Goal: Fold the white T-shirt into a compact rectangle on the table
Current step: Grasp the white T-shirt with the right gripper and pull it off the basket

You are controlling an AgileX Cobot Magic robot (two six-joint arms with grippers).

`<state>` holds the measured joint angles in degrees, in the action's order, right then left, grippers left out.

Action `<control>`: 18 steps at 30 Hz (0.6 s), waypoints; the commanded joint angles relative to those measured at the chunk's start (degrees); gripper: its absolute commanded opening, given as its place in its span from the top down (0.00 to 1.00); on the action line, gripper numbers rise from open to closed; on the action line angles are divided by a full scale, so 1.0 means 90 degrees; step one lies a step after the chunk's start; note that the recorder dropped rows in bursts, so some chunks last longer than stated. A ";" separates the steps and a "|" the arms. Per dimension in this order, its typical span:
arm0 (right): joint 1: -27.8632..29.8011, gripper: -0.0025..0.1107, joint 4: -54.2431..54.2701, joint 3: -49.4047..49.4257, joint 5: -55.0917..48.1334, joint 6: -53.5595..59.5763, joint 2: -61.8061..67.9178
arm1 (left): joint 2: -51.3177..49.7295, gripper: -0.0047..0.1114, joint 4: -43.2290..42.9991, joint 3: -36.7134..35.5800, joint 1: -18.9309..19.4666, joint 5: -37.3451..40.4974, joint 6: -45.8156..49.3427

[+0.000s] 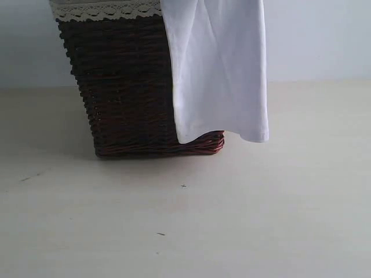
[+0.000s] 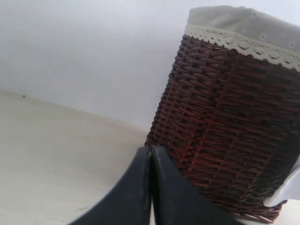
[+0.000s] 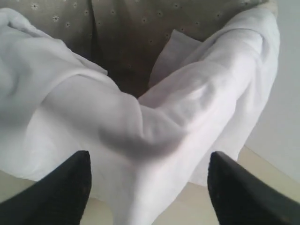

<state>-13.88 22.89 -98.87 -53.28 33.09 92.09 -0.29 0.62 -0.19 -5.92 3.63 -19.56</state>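
The white T-shirt (image 1: 220, 69) hangs over the rim of a dark wicker basket (image 1: 124, 87) and down its right side, its hem close above the table (image 1: 185, 231). In the right wrist view the same T-shirt (image 3: 140, 122) spills out of the basket's cloth lining. My right gripper (image 3: 149, 161) is open just above the bunched cloth, one finger on each side of it. My left gripper (image 2: 151, 154) is shut and empty, well above the table beside the basket (image 2: 229, 122). A corner of the T-shirt (image 2: 288, 190) shows there. Neither gripper appears in the exterior view. The lettering is hidden.
The basket stands at the back of the table against a light blue-grey wall (image 1: 319, 40); it has a lace-trimmed beige lining (image 1: 104, 8). A few small dark specks (image 1: 160, 234) lie on the table in front.
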 commanded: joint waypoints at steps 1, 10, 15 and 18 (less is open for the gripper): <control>-0.0016 0.38 -0.0082 -0.0040 -0.0064 -0.0208 0.0249 | 0.0032 0.96 0.0012 0.0021 0.0000 -0.0003 0.0025; -0.0016 0.42 0.0078 -0.0040 -0.0135 -0.0196 0.0523 | 0.0032 0.96 0.0012 0.0021 0.0000 0.0013 0.0030; -0.0016 0.65 0.0156 -0.0040 -0.0280 -0.0119 0.0560 | 0.0032 0.96 0.0012 0.0021 0.0000 -0.0001 0.0030; -0.0016 0.81 0.0226 -0.0040 -0.0460 0.0043 0.0716 | 0.0032 0.96 0.0012 0.0021 0.0000 -0.0025 0.0044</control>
<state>-13.92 23.92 -98.87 -55.90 32.16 97.14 -0.29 0.62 -0.19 -5.92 3.75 -19.57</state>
